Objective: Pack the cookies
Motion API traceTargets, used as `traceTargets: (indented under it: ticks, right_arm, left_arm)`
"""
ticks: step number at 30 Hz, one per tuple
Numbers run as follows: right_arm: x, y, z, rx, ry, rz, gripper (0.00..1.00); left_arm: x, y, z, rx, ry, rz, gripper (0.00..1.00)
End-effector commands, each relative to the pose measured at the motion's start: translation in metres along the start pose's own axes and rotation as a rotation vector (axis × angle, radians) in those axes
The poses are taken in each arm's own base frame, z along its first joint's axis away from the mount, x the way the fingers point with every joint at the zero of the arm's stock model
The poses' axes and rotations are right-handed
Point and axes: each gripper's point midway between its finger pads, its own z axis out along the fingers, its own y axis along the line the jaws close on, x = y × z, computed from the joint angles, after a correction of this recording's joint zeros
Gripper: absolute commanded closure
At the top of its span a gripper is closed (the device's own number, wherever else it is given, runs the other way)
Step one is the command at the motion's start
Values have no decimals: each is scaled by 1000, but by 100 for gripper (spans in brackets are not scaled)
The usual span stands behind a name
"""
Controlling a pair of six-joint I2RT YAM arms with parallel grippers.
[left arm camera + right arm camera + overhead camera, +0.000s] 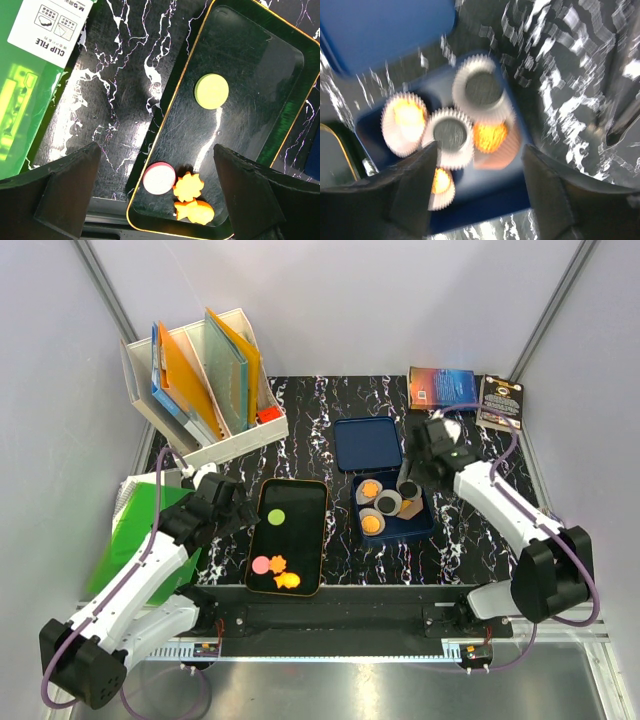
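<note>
Cookies [188, 186] not yet packed lie in the black tray [300, 530]: a green one [211, 91] mid-tray, a pink one [159, 178] and two orange at its near end. Your left hand [156, 147] hangs wide and empty over the tray's left rim. Your right hand [479, 147], also spread and empty, is over the blue box [425, 522] right of the tray. Centre the left hand on one cookie, clear of its neighbours, before closing.

Black bench [320, 405], white marble veining. The gold-rimmed black tray [300, 510] carries a green cookie [276, 518], a pink cookie [261, 564] and two orange cookies [288, 581]. Right of the tray: blue box [425, 525], white liners [462, 75].
</note>
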Motion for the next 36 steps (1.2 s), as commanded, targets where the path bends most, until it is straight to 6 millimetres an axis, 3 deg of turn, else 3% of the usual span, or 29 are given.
traceTargets:
  ticks: [1, 7, 14, 18, 24, 27, 29, 33, 36]
  right_arm:
    - [34, 2, 0, 5, 24, -35, 32]
    - [51, -7, 11, 29, 44, -46, 54]
    - [48, 5, 11, -10, 48, -29, 58]
    - [23, 19, -2, -57, -23, -14, 53]
    - [-19, 45, 5, -54, -77, -72, 50]
    - [-21, 56, 15, -65, -52, -73, 51]
    - [-24, 51, 20, -24, -72, -57, 51]
    - [-44, 7, 45, 58, -62, 56, 53]
    - [-59, 14, 64, -17, -48, 101, 51]
  left_arm:
    - [-5, -6, 3, 17, -22, 9, 1]
    - [-3, -6, 7, 2, -7, 16, 1]
    - [-3, -5, 6, 2, -7, 16, 1]
    - [-3, -6, 6, 6, -10, 13, 1]
    - [0, -7, 8, 8, 6, 25, 1]
    - [-1, -7, 6, 17, -3, 24, 1]
    - [-1, -8, 5, 24, -9, 22, 1]
    - [0, -9, 5, 30, -7, 24, 1]
    - [3, -10, 8, 30, 8, 35, 1]
